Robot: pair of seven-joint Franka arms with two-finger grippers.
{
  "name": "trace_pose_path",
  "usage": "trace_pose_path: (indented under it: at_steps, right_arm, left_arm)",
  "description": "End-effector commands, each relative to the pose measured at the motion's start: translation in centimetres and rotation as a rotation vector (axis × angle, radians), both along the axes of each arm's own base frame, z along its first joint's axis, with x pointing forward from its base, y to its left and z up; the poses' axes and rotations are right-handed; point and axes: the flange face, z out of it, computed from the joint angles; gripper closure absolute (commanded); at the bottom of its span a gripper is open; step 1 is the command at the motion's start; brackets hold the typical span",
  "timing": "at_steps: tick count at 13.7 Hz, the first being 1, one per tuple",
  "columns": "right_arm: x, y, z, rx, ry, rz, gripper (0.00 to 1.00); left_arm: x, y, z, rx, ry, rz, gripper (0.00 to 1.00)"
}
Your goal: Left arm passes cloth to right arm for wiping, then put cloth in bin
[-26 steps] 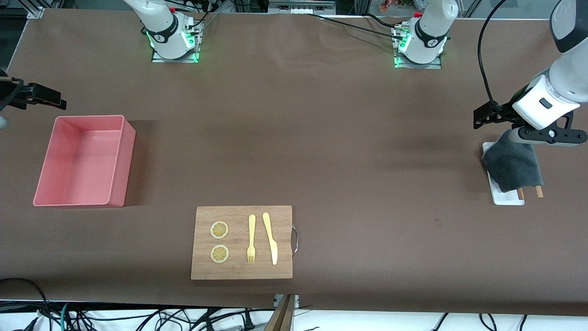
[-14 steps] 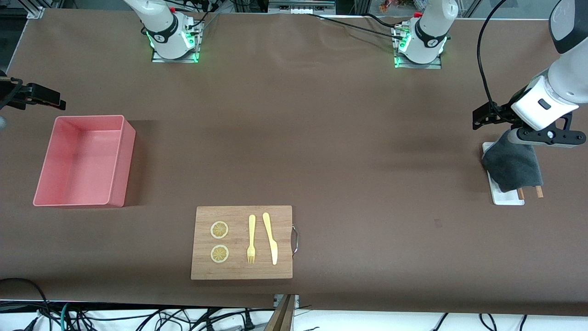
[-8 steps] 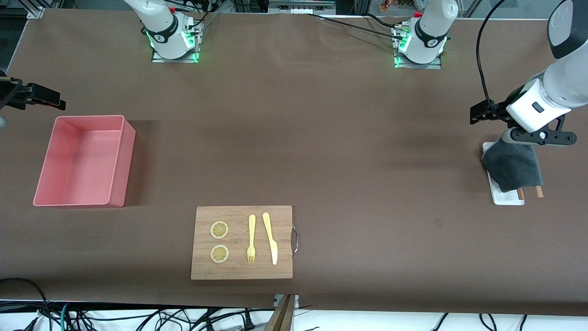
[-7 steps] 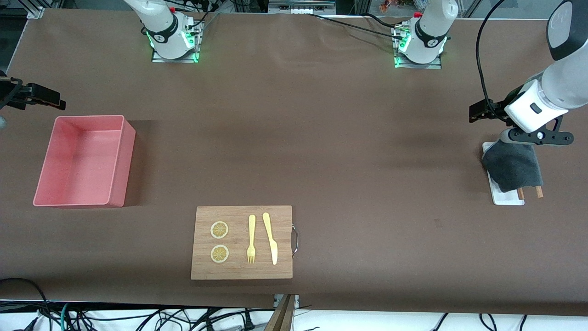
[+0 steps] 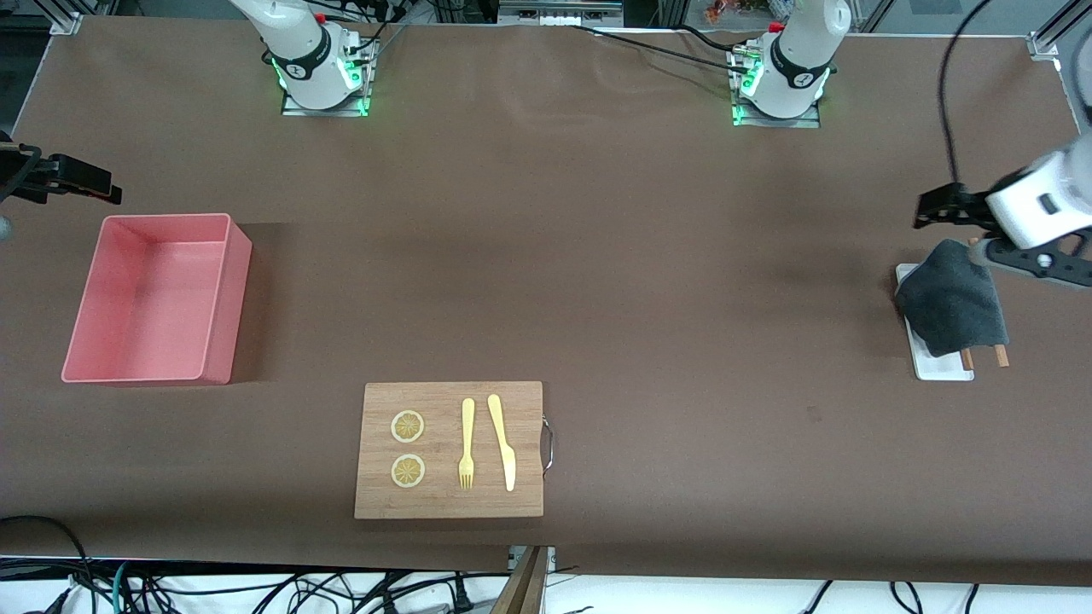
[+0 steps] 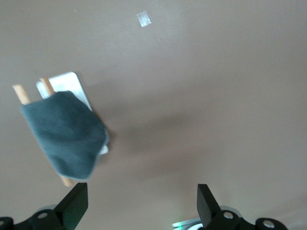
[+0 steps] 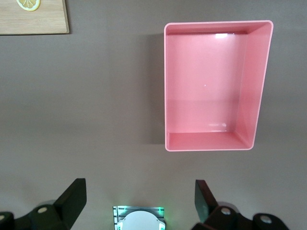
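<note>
The dark-grey cloth [image 5: 951, 298] [image 6: 64, 134] lies crumpled over a small white tray [image 5: 938, 368] [image 6: 64, 82] at the left arm's end of the table. My left gripper [image 5: 1034, 261] [image 6: 141, 206] hangs above the table beside the cloth's edge. It is open, nothing is between its fingers [image 6: 76, 206], and it does not touch the cloth. The pink bin [image 5: 145, 298] [image 7: 165, 86] stands empty at the right arm's end. High above the table beside the bin, my right gripper [image 7: 139, 201] is open and empty.
A wooden cutting board [image 5: 448, 503] with two lemon slices [image 5: 408, 426], a yellow fork [image 5: 467, 443] and a yellow knife [image 5: 503, 439] lies near the front camera. Two wooden sticks [image 5: 1000, 356] [image 6: 19, 92] poke out from under the cloth.
The left arm has swung toward its own end of the table, carrying the open gripper off from over the cloth's edge. The cloth, the bin and the right arm have not moved.
</note>
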Motion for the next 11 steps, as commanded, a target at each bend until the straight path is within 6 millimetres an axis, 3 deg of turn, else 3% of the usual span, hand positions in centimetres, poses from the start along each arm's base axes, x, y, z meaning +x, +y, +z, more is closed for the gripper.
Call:
trace_pose_path:
  at_steps: [1, 6, 11]
  right_arm:
    - [0.2, -0.2, 0.3, 0.012, -0.006, -0.015, 0.00]
    - [0.2, -0.1, 0.4, 0.012, -0.009, -0.013, 0.00]
    - [0.5, -0.1, 0.3, 0.011, -0.015, -0.013, 0.00]
  left_arm:
    - [1.6, 5.3, -0.1, -0.038, 0.007, -0.154, 0.00]
    - [2.3, 16.6, -4.9, -0.153, 0.027, -0.355, 0.00]
    - [3.9, 26.4, -12.0, -0.273, -0.101, -0.630, 0.00]
